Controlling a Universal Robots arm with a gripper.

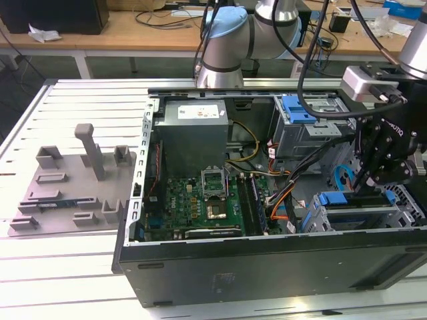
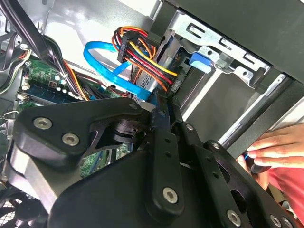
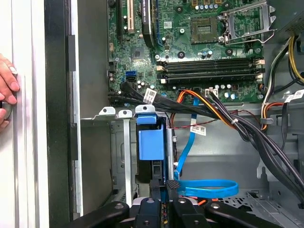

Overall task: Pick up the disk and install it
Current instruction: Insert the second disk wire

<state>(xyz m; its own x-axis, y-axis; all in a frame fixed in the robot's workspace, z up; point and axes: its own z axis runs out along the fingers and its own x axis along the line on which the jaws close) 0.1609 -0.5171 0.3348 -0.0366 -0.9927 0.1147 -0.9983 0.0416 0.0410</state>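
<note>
Blue-railed disk (image 3: 151, 147) sits mostly down in its bay (image 3: 124, 156), gripper (image 3: 161, 187) clamped on its edge; seating step, needs a straight push.

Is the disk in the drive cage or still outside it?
In. In the first wrist view the disk, blue-railed, stands within the metal drive cage, with the tool at its end.

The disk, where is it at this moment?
The disk stands on edge in the drive cage at the case's front corner, at the exterior view's right, with the gripper right at its edge.

Bright even light; glare whitens the second wrist view's top.
</note>
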